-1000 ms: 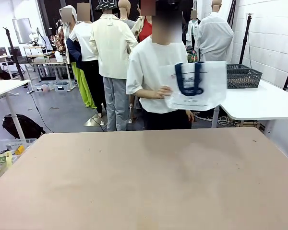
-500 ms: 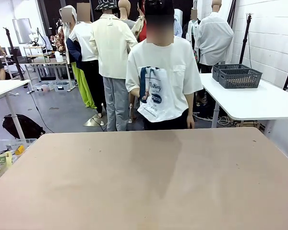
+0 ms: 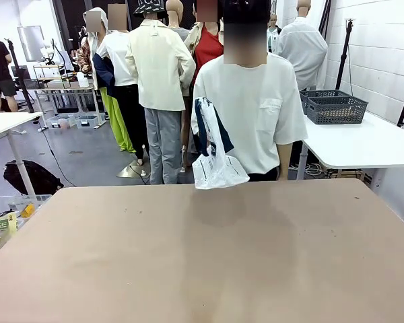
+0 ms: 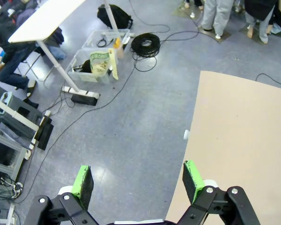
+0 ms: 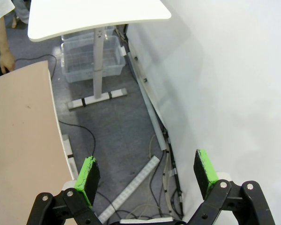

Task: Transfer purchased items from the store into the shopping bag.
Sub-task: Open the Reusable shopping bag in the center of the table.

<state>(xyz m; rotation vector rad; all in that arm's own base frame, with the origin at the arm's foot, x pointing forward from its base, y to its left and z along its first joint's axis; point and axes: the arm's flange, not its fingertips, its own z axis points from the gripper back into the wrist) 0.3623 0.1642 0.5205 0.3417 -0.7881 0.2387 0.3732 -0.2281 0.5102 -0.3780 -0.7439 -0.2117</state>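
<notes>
Our left gripper (image 4: 136,183) stands wide open with nothing between its green pads (image 4: 82,183). It hangs over the grey floor (image 4: 131,122), just off the left edge of the beige counter (image 4: 243,140). Farther left on that floor we see clear bins (image 4: 91,78) with packets in them, and a coil of black cable (image 4: 147,44) beyond them.

At the far edge of the beige counter a person (image 3: 256,108) in a white T-shirt stands facing us. The shopping bag (image 3: 212,151), whitish and crinkly with navy handles, hangs at the left of the person's body. Its bottom is just above the far edge of the beige counter, near the middle. We cannot make out the hand that holds it.

At the far right, a dark grey basket (image 3: 342,109) with lattice sides sits on a white counter (image 3: 370,145), well apart from the bag. A second basket (image 3: 310,101) sits just behind it to its left. We cannot see what lies inside either.

Our right gripper (image 5: 147,173) is also spread wide and empty. It hangs over the strip of floor between the right edge of the beige counter and the white wall (image 5: 234,84), where cables run.
</notes>
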